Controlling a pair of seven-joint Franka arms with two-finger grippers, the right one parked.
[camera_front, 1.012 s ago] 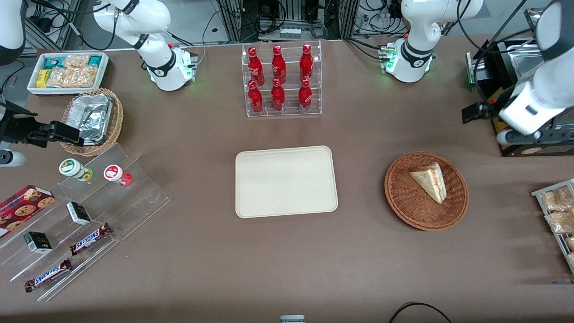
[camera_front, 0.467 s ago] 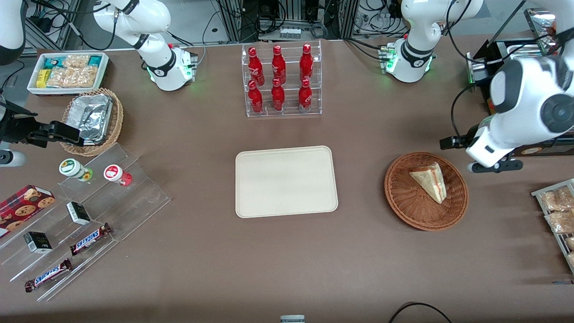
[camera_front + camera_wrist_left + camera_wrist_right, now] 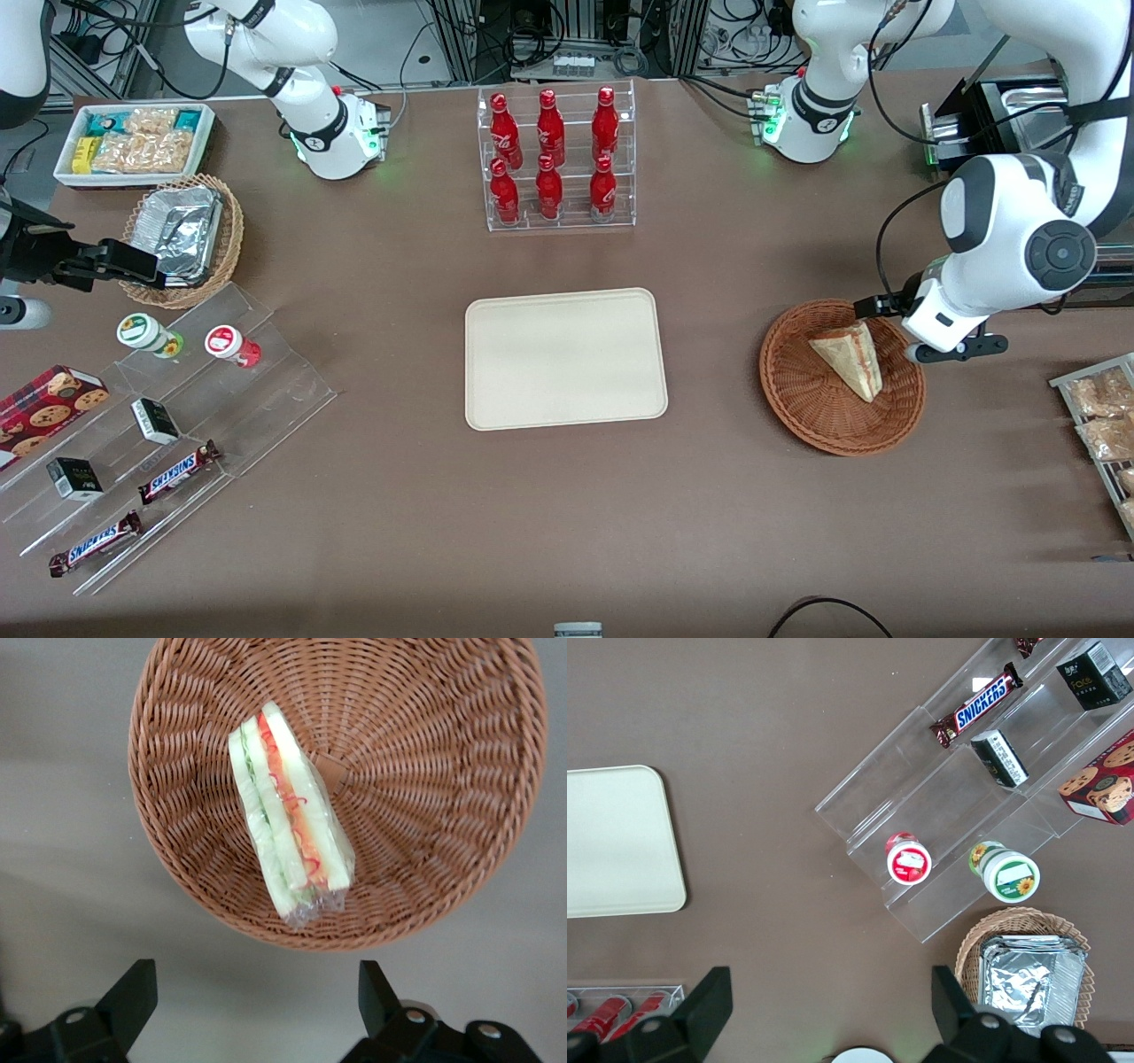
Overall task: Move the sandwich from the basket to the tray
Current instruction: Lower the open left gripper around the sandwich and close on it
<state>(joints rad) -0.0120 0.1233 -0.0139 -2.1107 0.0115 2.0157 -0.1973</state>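
The sandwich point(image 3: 849, 357), a wrapped pale wedge with red and green filling at its edge, lies in the reddish-brown wicker basket point(image 3: 802, 381) toward the working arm's end of the table. The cream tray point(image 3: 565, 358) sits bare at the table's middle, apart from the basket. My left arm's gripper point(image 3: 930, 328) hangs above the basket's rim on the side nearest the working arm's end. In the left wrist view the gripper point(image 3: 252, 997) is open, its fingers point(image 3: 133, 992) spread wide over bare table just outside the basket point(image 3: 425, 771). Nothing is between them, and the sandwich point(image 3: 288, 824) lies a short way off.
A clear rack of red bottles point(image 3: 555, 159) stands farther from the camera than the tray. Toward the parked arm's end are a tan basket with a foil container point(image 3: 182, 235), a white snack bin point(image 3: 135, 142) and acrylic steps with snacks point(image 3: 177, 416). A rack of packets point(image 3: 1103, 425) lies beside the basket.
The left arm has swung in from the working arm's end of the table and come down toward the basket's rim. Sandwich, basket and tray have not moved.
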